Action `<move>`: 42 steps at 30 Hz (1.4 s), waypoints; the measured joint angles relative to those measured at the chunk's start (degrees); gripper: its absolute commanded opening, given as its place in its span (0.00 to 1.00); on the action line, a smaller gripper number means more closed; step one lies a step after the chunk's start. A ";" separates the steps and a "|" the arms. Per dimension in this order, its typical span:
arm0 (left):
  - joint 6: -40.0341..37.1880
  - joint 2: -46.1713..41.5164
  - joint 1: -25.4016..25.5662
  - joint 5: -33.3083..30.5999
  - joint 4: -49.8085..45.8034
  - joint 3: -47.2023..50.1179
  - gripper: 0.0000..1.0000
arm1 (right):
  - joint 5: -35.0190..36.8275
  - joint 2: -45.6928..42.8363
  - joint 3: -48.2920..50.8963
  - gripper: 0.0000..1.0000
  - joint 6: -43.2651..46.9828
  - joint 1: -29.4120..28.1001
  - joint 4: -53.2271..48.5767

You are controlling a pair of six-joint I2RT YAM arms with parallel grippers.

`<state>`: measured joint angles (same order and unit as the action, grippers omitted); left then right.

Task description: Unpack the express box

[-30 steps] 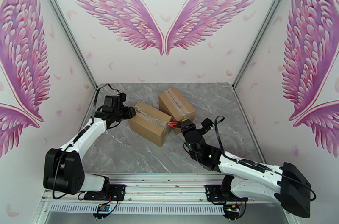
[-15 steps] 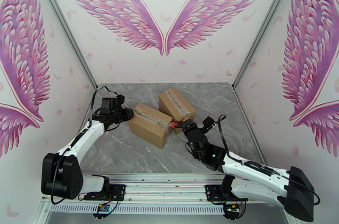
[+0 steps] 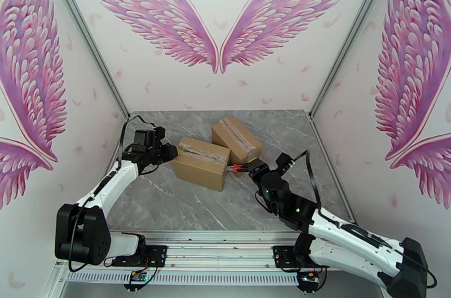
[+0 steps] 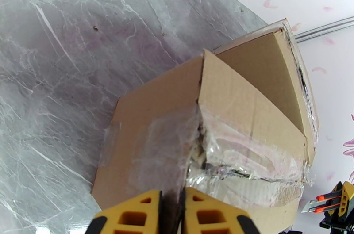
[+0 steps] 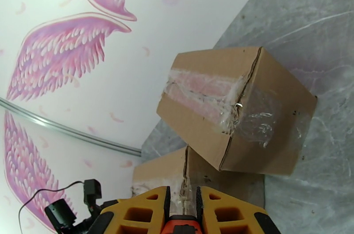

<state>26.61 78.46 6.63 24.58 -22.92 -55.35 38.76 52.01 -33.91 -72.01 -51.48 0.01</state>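
1. Two boxes sit on the grey marble table (image 3: 169, 203). The near brown cardboard box (image 3: 200, 164) is rectangular and sealed with clear tape (image 3: 203, 151). It lies a touch left of centre, its long side running left to right.
2. Just behind its right end is the far brown cardboard box (image 3: 237, 138), also taped along the top and angled from far left to near right. The two sit just beside each other, and I can't tell whether they touch.
3. The left gripper (image 3: 171, 152) is at the left end of the near box, right up against the taped end.
4. In the left wrist view, its yellow fingers (image 4: 132, 212) are drawn almost together, with only a thin dark slit between them. The box's taped corner edge runs straight down to that slit. Whether they are pinching the tape, I cannot tell.
5. The tape on that end is wrinkled and crumpled, and a dark line runs along the top seam.
6. Over on the right, the right gripper (image 3: 248, 169) is at the right end of the near box, clamped on an orange utility knife (image 3: 235, 168). The knife points left, with its tip right at the box's end face. I can't tell whether it makes contact.
7. In the right wrist view, the orange handle is wedged between the two yellow fingers, with the near box straight ahead and the far box just beyond it.
8. White walls painted with pink wings (image 3: 220, 23) close in the left, far and right sides.
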 measured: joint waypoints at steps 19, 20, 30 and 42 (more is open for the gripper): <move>-1.38 -0.59 0.15 0.02 -0.76 0.26 0.04 | 4.39 2.38 2.23 0.00 8.90 1.27 14.40; -1.44 -0.59 0.15 0.02 -0.76 0.26 0.04 | 4.39 2.73 2.23 0.00 9.07 1.42 14.62; -2.05 -0.57 0.26 0.00 -0.76 0.24 0.03 | 4.31 5.53 2.23 0.00 10.27 2.99 16.85; -2.19 -0.57 0.28 -0.04 -0.76 0.24 0.02 | 3.45 9.25 2.23 0.00 10.10 3.67 20.04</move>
<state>24.43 77.89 6.92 24.53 -23.68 -55.11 42.22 61.25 -31.68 -61.91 -47.81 20.05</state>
